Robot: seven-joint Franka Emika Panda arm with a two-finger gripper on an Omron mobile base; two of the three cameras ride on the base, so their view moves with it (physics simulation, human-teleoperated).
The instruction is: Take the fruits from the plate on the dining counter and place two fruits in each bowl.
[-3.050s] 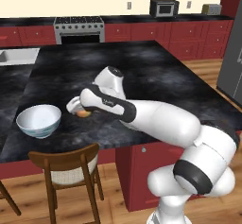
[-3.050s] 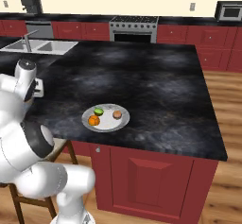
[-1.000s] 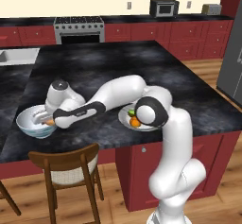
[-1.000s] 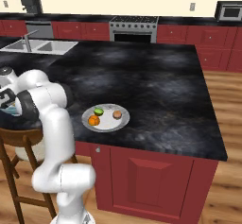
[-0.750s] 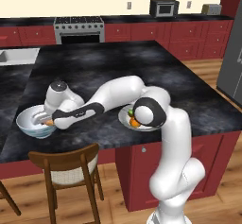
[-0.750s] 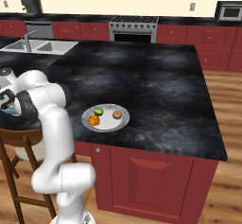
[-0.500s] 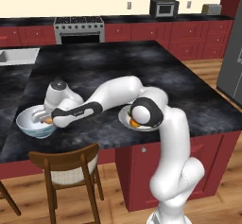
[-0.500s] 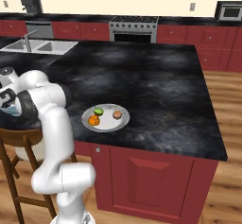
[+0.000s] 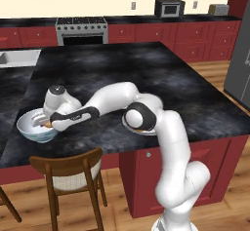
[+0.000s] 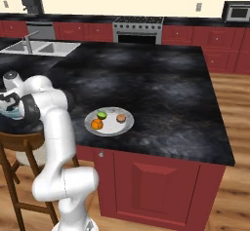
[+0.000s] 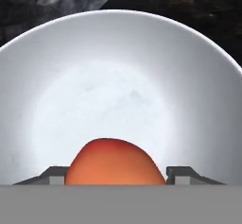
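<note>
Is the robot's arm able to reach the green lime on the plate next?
Probably yes. The lime lies uncovered on the plate near the counter edge, with nothing above it. But the gripper holds a peach-pink fruit over the bowl; it must let go first.

black dining counter (image 10: 161, 84), plate (image 10: 109, 127) near front edge, bowl (image 9: 29, 125) at left
</note>
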